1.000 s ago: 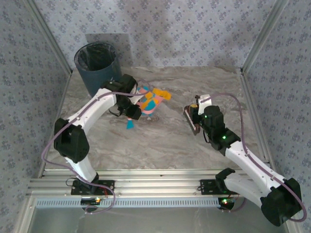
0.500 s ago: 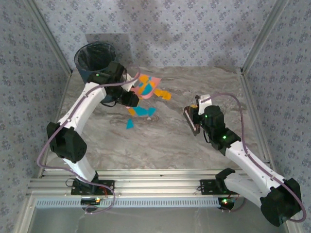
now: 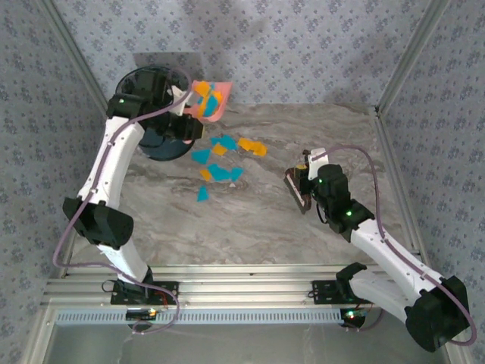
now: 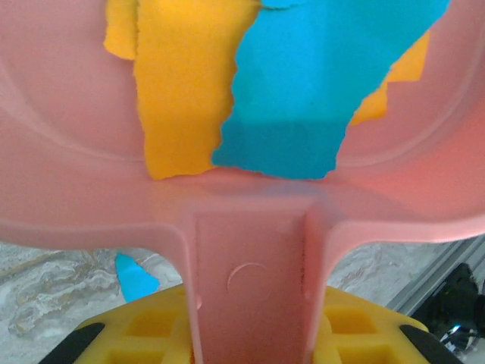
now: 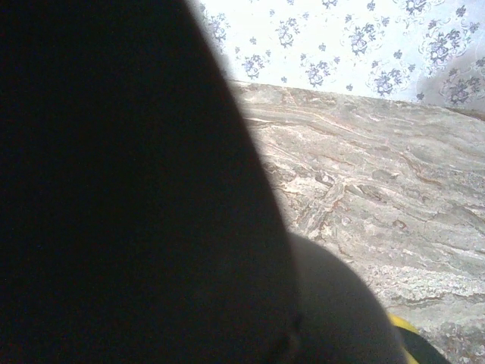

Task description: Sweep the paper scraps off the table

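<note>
Seeing my left end effector (image 3: 183,101) clamped on pink dustpan (image 3: 212,103) handle, beside the bin (image 3: 150,83) | some paper scraps (image 4: 288,91) in dustpan just ahead of it, others (image 3: 220,163) on surface (image 3: 265,224) below | right end effector (image 3: 306,183) closed on brush (image 3: 297,189), well apart

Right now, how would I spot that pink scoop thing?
Find the dark bin in the table's far left corner. Just right of it, raised above the marble, is the pink dustpan. Unlike the loose scraps nearby, it's a tray holding orange and blue paper.

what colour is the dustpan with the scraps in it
The dustpan is pink, best seen in the left wrist view.
</note>
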